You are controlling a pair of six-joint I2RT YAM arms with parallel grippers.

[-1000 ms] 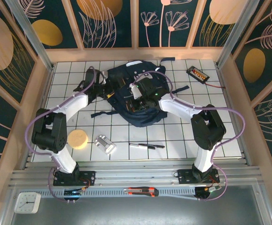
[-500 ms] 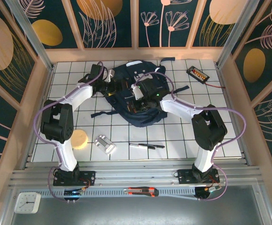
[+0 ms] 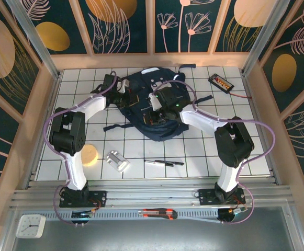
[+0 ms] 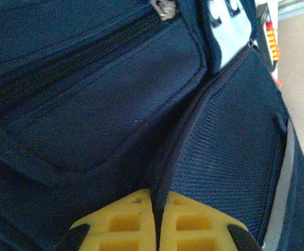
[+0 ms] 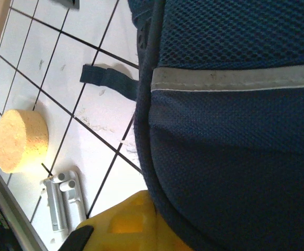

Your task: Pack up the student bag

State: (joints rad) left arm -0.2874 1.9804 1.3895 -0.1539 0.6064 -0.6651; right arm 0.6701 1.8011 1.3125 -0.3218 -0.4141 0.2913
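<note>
The student bag, a big dark navy backpack, lies at the back middle of the tiled table. My left gripper is at its left side. In the left wrist view the yellow fingers of that gripper are shut on a raised fold of the bag's fabric, below a zip pocket and a pale patch. My right gripper is over the bag's middle. In the right wrist view this gripper is shut on the bag's edge, under the pale stripe; its far finger is hidden.
In front of the bag lie a yellow round block, a silver metal piece and a pen. A black device with a cable sits at the back right. A box cutter and a clock rest on the front rail.
The left arm came down onto the bag's left side, and its gripper went from open to shut on the fabric. The right arm has held still.
</note>
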